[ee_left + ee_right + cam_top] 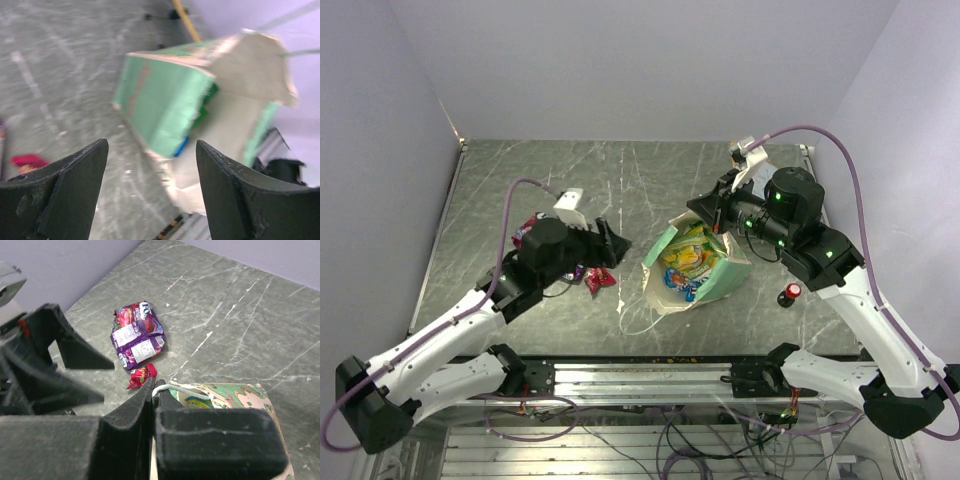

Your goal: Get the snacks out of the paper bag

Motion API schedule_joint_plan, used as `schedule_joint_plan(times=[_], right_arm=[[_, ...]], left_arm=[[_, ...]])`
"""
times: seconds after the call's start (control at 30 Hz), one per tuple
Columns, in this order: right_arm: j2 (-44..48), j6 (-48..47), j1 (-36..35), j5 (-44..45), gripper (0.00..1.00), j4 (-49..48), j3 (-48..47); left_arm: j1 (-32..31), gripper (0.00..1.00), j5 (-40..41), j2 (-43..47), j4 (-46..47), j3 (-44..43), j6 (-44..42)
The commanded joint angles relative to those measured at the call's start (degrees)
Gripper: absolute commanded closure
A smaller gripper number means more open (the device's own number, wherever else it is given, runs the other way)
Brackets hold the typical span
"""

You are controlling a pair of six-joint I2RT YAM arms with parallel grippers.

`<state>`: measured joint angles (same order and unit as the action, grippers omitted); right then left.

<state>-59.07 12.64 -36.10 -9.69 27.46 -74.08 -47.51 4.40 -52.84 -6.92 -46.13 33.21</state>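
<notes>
The mint-green paper bag (720, 280) lies tilted on the table with its mouth open upward and several colourful snacks (685, 262) inside. My right gripper (712, 217) is shut on the bag's white string handle (184, 388) at its far rim, and the bag's printed side shows below it (235, 392). My left gripper (610, 240) is open and empty just left of the bag (165, 100), apart from it. A purple packet (137, 335) and a red candy (142, 376) lie on the table; the red candy is also in the top view (600, 279).
A small red-capped black knob (790, 293) stands right of the bag. The purple packet lies partly hidden under my left arm. The bag's other string handle (645, 315) trails toward the near table edge. Walls close in at the left, back and right.
</notes>
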Motion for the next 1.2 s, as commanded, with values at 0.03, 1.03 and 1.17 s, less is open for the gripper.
schedule_joint_plan(times=[0.03,1.03,1.17], right_arm=[[0.01,-1.11,-0.22,-0.63,1.00,-2.53,-0.74],[-0.18,-0.99,-0.30,-0.40,1.00,-1.31,-2.12],[-0.32,-0.87,-0.23,-0.71,1.00,-0.85,-2.50]], left_arm=[[-12.64,0.22,7.10,-7.87,9.02,-5.67,-3.81],[-18.54,0.18,31.51,-46.68,26.51,-19.77,-16.94],[-18.43,0.00,35.87,-50.31,27.50,-22.30,-17.31]])
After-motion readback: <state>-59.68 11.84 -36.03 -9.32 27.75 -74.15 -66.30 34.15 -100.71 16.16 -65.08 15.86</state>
